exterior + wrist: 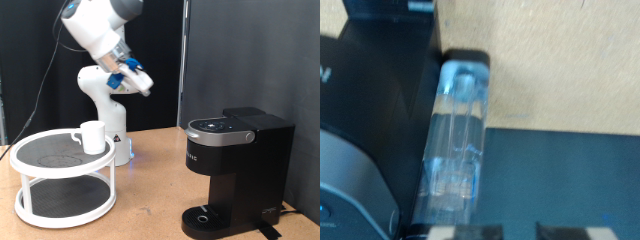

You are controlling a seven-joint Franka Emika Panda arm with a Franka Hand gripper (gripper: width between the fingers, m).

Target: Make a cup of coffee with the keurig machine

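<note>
The small white cup point(92, 136) stands upright on the top shelf of a white two-tier round rack point(30, 160) at the exterior view's left. The black keurig machine point(235, 165) stands at the exterior view's right with its lid down and nothing on its round drip base point(205, 218). My gripper point(137, 80) hangs high in the air between them, above and to the right of the cup, with nothing seen between its fingers. The wrist view shows the machine's black body point(380, 90) and its clear water tank point(455, 140) from above. The cup is out of the wrist view.
The rack and the machine stand on a wooden table point(150, 190). The robot's white base point(105, 110) rises behind the rack. A black curtain hangs at the back. A dark cable runs by the machine's foot at the exterior view's lower right.
</note>
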